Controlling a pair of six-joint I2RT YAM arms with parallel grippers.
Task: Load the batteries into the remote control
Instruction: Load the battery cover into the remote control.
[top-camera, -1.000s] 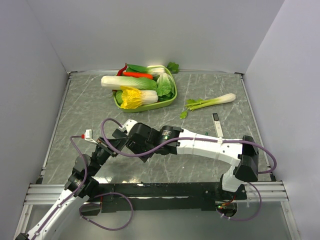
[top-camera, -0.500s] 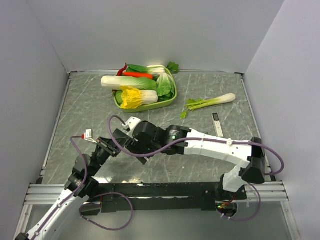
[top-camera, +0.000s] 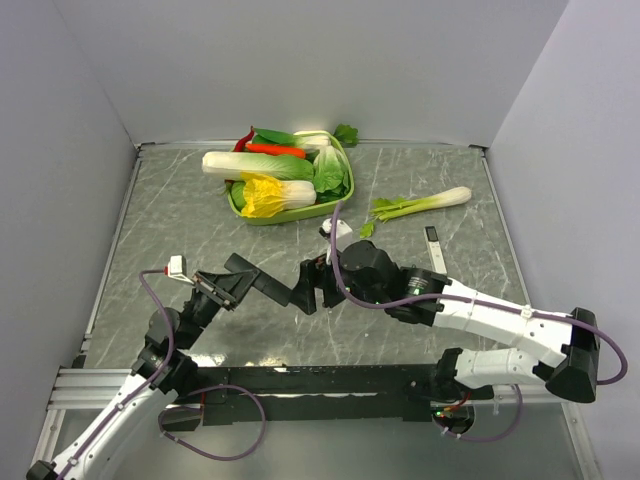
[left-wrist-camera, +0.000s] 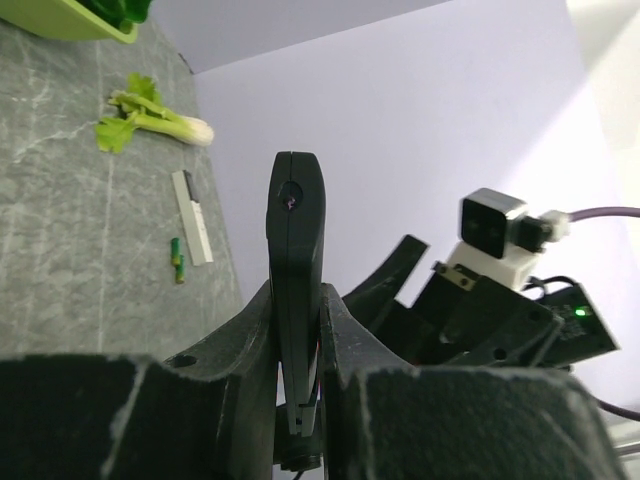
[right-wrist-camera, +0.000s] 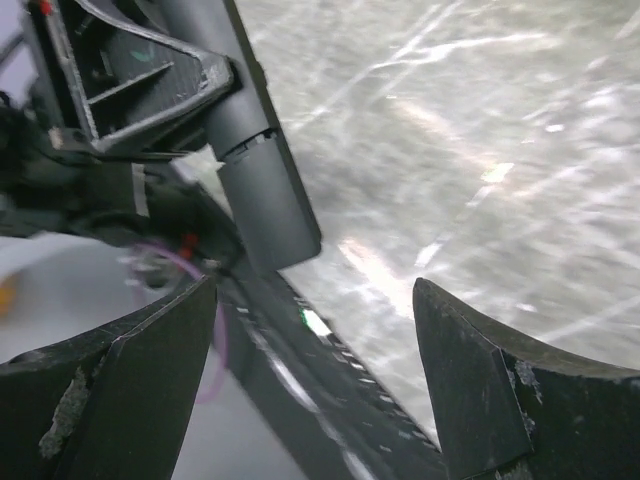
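One tray (top-camera: 300, 214): cabbage (top-camera: 245, 164), carrot (top-camera: 272, 150), greens (top-camera: 328, 170); left jaws clamp remote (left-wrist-camera: 297, 230)

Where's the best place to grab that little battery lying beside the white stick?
Pinch the battery across its middle, coming straight down from above. It lies flat on the table, parallel to and close beside the white stick, so closing on its long round sides probably works best.
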